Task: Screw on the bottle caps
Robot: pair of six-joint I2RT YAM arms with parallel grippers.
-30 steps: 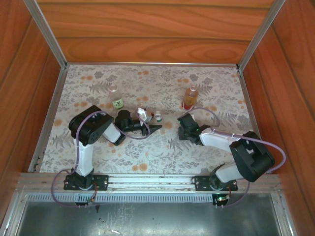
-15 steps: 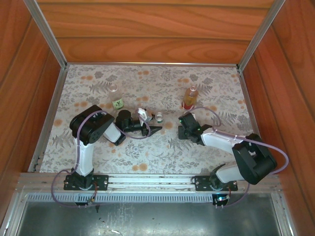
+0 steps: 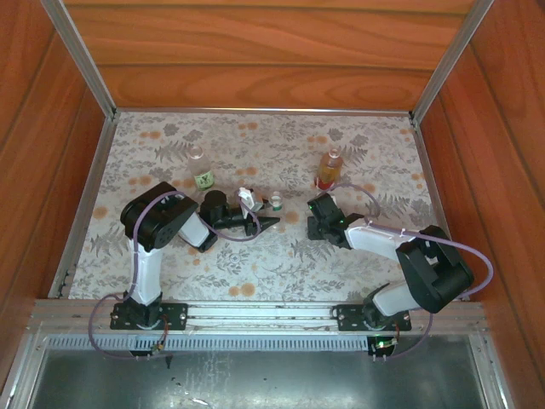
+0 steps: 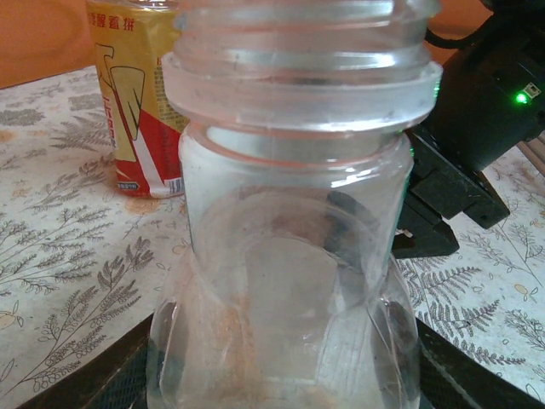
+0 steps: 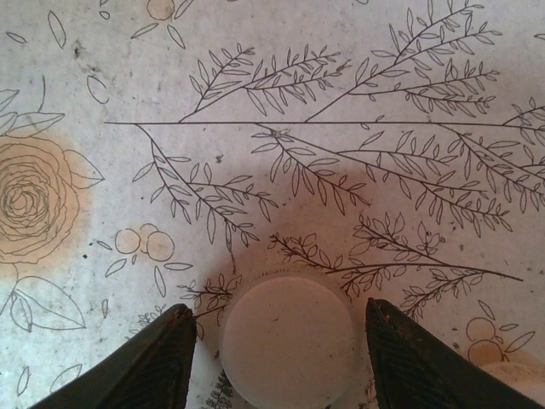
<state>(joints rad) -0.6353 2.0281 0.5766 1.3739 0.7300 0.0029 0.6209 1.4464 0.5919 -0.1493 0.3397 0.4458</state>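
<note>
My left gripper (image 3: 266, 213) lies level over the mat and is shut on a small clear bottle (image 3: 274, 203). In the left wrist view this bottle (image 4: 289, 256) stands upright and very close, its threaded neck bare, with a dark finger at each lower side of the left gripper (image 4: 285, 362). My right gripper (image 5: 281, 311) points down, open. A white bottle cap (image 5: 287, 341) lies flat on the mat between its fingertips (image 5: 170, 354), with a gap on each side. The right gripper (image 3: 319, 217) covers the cap from above. An amber bottle (image 3: 329, 170) with a red label (image 4: 136, 102) stands behind.
A bottle with a green label (image 3: 201, 170) stands at the back left of the flowered mat (image 3: 255, 273). Wooden walls and metal rails (image 3: 85, 213) enclose the mat. The right gripper's black body (image 4: 485, 111) sits close to the right of the held bottle.
The right gripper has crept a little left and farther from the base, its arm shifting with it. The left gripper and its bottle have stayed in place.
</note>
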